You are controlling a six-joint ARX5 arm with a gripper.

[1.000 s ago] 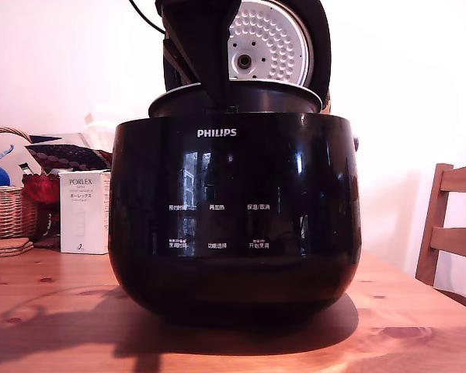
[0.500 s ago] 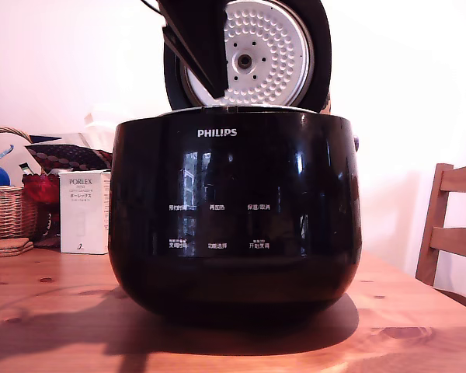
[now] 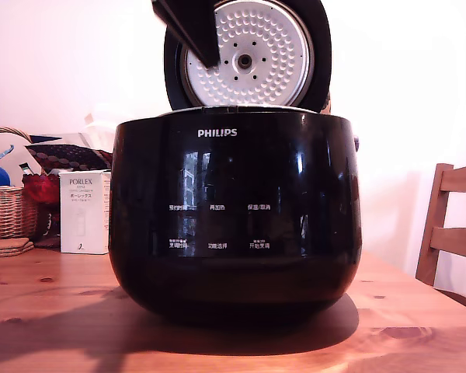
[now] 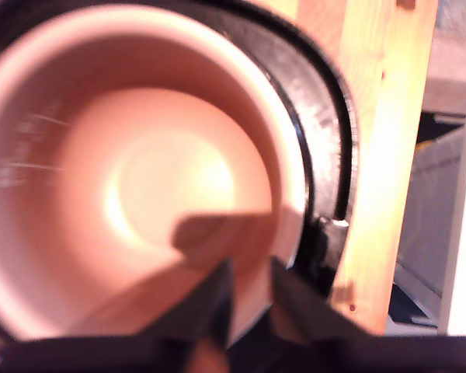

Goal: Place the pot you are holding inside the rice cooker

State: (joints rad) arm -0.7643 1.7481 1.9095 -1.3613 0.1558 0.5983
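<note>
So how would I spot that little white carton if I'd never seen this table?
Find the big glossy black rice cooker in the middle of the wooden table. On the exterior view's left, just beside it, stands the white carton, upright, with a wicker basket further left. It is the only plain white boxy thing there, printed PORLEX near its top.

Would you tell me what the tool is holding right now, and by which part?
Nothing: the tool hangs open above the pot, which sits inside the rice cooker.
</note>
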